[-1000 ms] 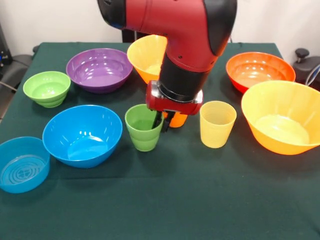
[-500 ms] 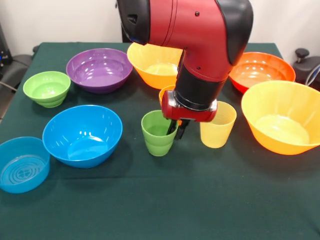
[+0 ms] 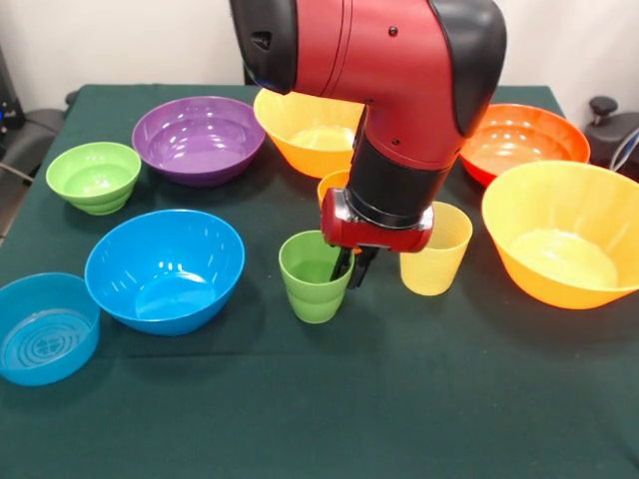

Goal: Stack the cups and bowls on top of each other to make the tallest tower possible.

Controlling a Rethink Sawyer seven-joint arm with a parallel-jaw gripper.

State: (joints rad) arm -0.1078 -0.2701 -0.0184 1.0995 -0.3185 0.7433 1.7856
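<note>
While the gripper (image 3: 351,267) pinches the green cup (image 3: 315,276) by its rim at 3 o'clock, the cup sits upright mid-table, the yellow cup (image 3: 432,247) close at its 3 o'clock. Lifting straight up before travelling should avoid nudging the neighbour.

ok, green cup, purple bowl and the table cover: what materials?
Green cup: likely matte plastic, ribbed wall, uniform colour, no sharp glints. Purple bowl: plastic by the look, glossy, bright highlights inside. Table cover: apparently dark green cloth, dull with faint creases.
</note>
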